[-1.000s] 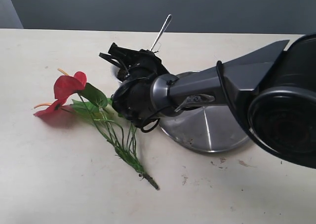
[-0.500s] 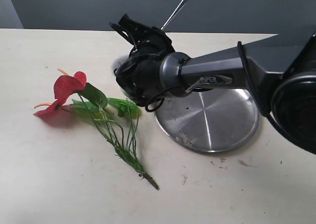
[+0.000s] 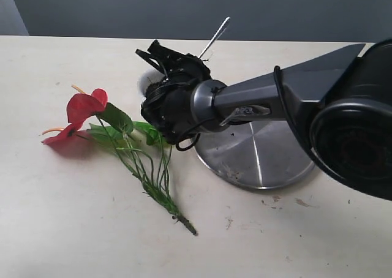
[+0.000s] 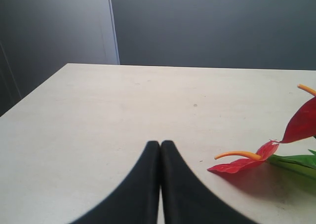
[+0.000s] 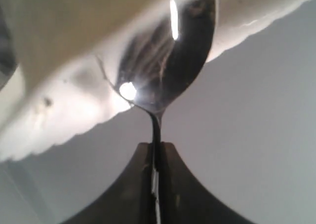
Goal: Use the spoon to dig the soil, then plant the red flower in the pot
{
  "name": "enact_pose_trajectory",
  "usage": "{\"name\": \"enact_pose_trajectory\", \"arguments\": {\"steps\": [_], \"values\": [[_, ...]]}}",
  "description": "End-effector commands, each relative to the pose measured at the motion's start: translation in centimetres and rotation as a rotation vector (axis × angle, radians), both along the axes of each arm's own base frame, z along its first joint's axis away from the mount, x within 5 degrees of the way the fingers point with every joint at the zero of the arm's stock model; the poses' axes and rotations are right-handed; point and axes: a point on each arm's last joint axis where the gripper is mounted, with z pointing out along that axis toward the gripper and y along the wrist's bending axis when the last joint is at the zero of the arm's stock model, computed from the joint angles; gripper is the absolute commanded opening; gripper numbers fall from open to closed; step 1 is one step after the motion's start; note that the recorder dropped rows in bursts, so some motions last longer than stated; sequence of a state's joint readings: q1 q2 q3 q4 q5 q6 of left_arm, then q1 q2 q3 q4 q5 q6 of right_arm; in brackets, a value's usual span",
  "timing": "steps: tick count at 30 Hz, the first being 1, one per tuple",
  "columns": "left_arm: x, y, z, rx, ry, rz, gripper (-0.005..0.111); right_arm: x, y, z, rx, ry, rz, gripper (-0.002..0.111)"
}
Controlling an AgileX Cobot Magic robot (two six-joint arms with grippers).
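Gripping the spoon (image 5: 163, 61) by its thin handle, the right gripper (image 5: 155, 157) has its two black fingers pressed together on the steel, and the oval bowl sits close against the pot (image 5: 59, 100), whose white scalloped rim fills the right wrist view. From the exterior camera, the handle of the spoon (image 3: 214, 37) sticks up and away from the right gripper (image 3: 164, 59), while only a sliver of the pot (image 3: 146, 80) shows behind the black wrist. A large round steel plate (image 3: 260, 158) lies just beside the pot, partly under the arm. On the other side of the pot, the red flower (image 3: 86, 106) lies flat on the pale table (image 3: 73, 229), blooms pointing away from the plate. No soil can be made out. The left gripper (image 4: 160, 147) hovers well above the table with fingers pressed together and empty, the flower's blooms (image 4: 301, 125) near it.
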State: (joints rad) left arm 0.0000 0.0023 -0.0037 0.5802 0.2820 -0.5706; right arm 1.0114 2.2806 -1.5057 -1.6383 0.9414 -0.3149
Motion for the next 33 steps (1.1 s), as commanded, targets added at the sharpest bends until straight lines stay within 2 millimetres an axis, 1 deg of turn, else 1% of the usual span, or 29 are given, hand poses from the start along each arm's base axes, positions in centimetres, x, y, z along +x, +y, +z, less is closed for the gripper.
{"name": "enact_pose_trajectory", "arguments": {"steps": [1, 4, 6, 9, 10, 12, 13, 14, 16, 17, 19, 22, 25, 28, 30, 33], "values": [[0.0, 0.0, -0.1, -0.002, 0.003, 0.003, 0.000, 0.3, -0.1, 4.6, 0.504, 0.011, -0.191, -0.001], [0.0, 0.0, -0.1, -0.002, 0.003, 0.003, 0.000, 0.6, -1.2, 7.8, 0.691, 0.109, -0.264, -0.001], [0.0, 0.0, -0.1, -0.002, 0.003, 0.003, 0.000, 0.9, -2.4, 9.8, 0.786, 0.142, -0.312, -0.001], [0.0, 0.0, -0.1, -0.002, 0.003, 0.003, 0.000, 1.3, -4.9, 12.2, 0.957, 0.217, -0.457, -0.001], [0.0, 0.0, -0.1, -0.002, 0.003, 0.003, 0.000, 1.5, -6.1, 12.6, 1.050, 0.289, -0.556, -0.001], [0.0, 0.0, -0.1, -0.002, 0.003, 0.003, 0.000, 2.2, -8.1, 12.7, 1.158, 0.395, -0.705, -0.001], [0.0, 0.0, -0.1, -0.002, 0.003, 0.003, 0.000, 2.4, -9.0, 12.4, 1.214, 0.484, -0.800, -0.001], [0.0, 0.0, -0.1, -0.002, 0.003, 0.003, 0.000, 2.8, -9.9, 12.1, 1.242, 0.534, -0.874, -0.001], [0.0, 0.0, -0.1, -0.002, 0.003, 0.003, 0.000, 3.4, -11.4, 11.3, 1.279, 0.652, -1.013, -0.001], [0.0, 0.0, -0.1, -0.002, 0.003, 0.003, 0.000, 3.5, -11.9, 10.9, 1.292, 0.699, -1.062, -0.001], [0.0, 0.0, -0.1, -0.002, 0.003, 0.003, 0.000, 4.1, -12.9, 10.0, 1.294, 0.745, -1.157, -0.001], [0.0, 0.0, -0.1, -0.002, 0.003, 0.003, 0.000, 4.9, -14.0, 8.2, 1.262, 0.757, -1.250, -0.001], [0.0, 0.0, -0.1, -0.002, 0.003, 0.003, 0.000, 5.2, -14.2, 6.1, 1.192, 0.771, -1.315, -0.001], [0.0, 0.0, -0.1, -0.002, 0.003, 0.003, 0.000, 5.3, -13.7, 3.0, 1.125, 0.828, -1.372, -0.001], [0.0, 0.0, -0.1, -0.002, 0.003, 0.003, 0.000, 5.4, -13.6, 1.6, 1.091, 0.835, -1.399, -0.001], [0.0, 0.0, -0.1, -0.002, 0.003, 0.003, 0.000, 5.4, -13.6, 0.4, 1.055, 0.843, -1.426, -0.001]]}}
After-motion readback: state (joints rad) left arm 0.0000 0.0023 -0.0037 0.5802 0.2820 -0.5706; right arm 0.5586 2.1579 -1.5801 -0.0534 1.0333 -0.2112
